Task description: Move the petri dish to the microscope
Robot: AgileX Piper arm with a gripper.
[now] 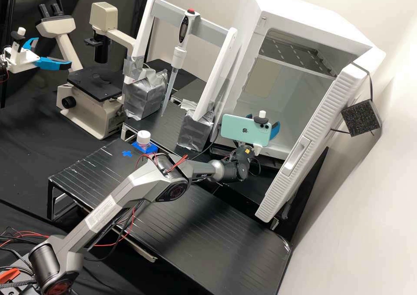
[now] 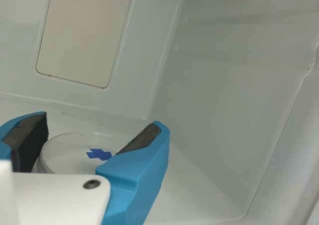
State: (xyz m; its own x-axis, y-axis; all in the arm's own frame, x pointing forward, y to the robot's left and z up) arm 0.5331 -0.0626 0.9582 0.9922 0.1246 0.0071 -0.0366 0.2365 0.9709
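Note:
My gripper [image 1: 274, 130] is at the mouth of the white incubator, mostly behind the phone mounted on the wrist. In the wrist view the gripper [image 2: 103, 124] is open, one blue finger towards either side of the clear round petri dish [image 2: 70, 153]. The dish lies flat on the incubator's pale floor, with a blue mark showing at it; its near edge is hidden by the white gripper body. Whether the fingers touch it I cannot tell. The beige microscope [image 1: 95, 84], with a black stage, stands at the back left of the high view.
The incubator door [image 1: 310, 143] hangs open beside the arm. A pipette [image 1: 179, 54] is held upright between white posts. A white-capped bottle [image 1: 143, 138] and a blue cross [image 1: 127, 154] are on the black platform [image 1: 243, 243] beneath the arm. The second arm's gripper [image 1: 52, 62] is near the microscope.

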